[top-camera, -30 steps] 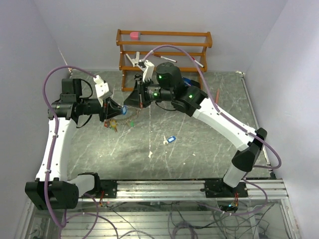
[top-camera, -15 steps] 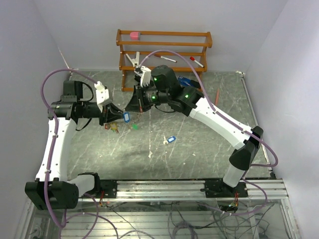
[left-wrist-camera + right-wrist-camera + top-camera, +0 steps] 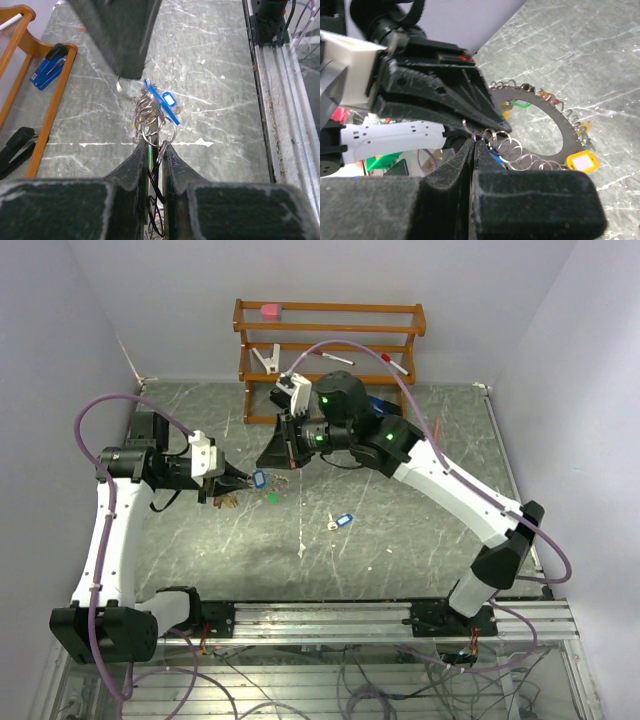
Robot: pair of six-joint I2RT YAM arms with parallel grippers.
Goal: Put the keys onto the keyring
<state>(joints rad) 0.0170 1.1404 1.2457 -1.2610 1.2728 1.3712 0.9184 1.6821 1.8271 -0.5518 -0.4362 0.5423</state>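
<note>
The keyring (image 3: 567, 135) is a grey ridged disc standing on edge above the table, with small wire loops around its rim. My left gripper (image 3: 152, 146) is shut on its rim; in the top view that gripper (image 3: 228, 483) is at centre left. Keys hang from it: a blue tag (image 3: 162, 102), a yellow tag (image 3: 582, 162) and a green tag (image 3: 520, 105). My right gripper (image 3: 474, 141) faces the left one tip to tip, shut on a thin wire loop at the rim. Another blue key (image 3: 340, 522) lies loose on the table.
A wooden rack (image 3: 330, 335) stands at the back with a pink object (image 3: 270, 311) and pens on it. A blue stapler (image 3: 47, 67) lies by the rack's foot. White scraps (image 3: 301, 551) dot the marble table. Walls close in on both sides.
Both grippers have shifted slightly together toward the front of the table. A blue tag now hangs in view between the two grippers. Neither gripper has changed its opening.
</note>
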